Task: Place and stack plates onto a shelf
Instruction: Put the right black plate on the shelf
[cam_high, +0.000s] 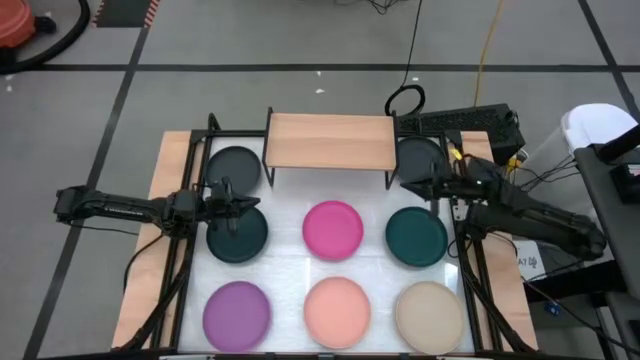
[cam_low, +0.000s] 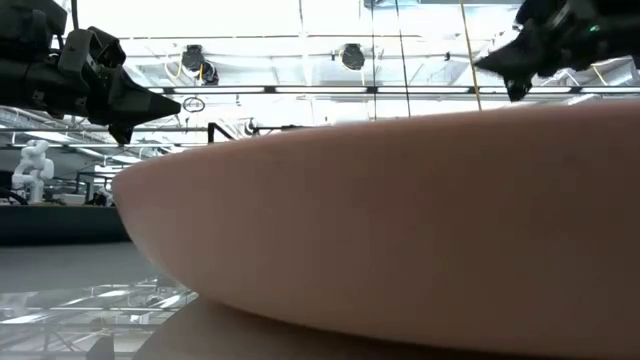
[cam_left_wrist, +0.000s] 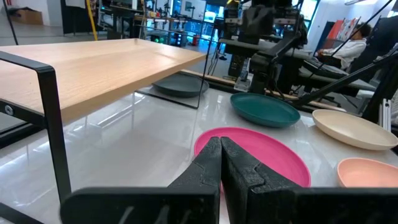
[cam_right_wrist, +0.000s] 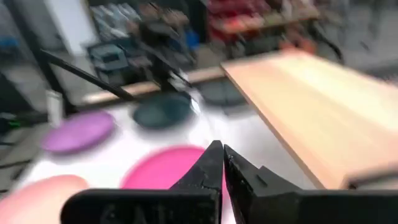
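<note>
While the shelf (cam_high: 330, 140) at the tabletop's far edge stands bare, your plates (cam_high: 333, 230) all lie on the tabletop; left end effector (cam_high: 256, 204) and right end effector (cam_high: 408, 184) are both closed, empty.

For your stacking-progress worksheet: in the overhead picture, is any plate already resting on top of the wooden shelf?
No. The shelf top is bare wood, and the plates, such as the magenta plate, lie on the table.

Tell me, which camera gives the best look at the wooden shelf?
The high view: the shelf shows whole from above, its board bare, dark plates at both ends. The left wrist view shows its board and a black leg close up; the right wrist view shows it blurred. In the low view a salmon plate hides it.
</note>
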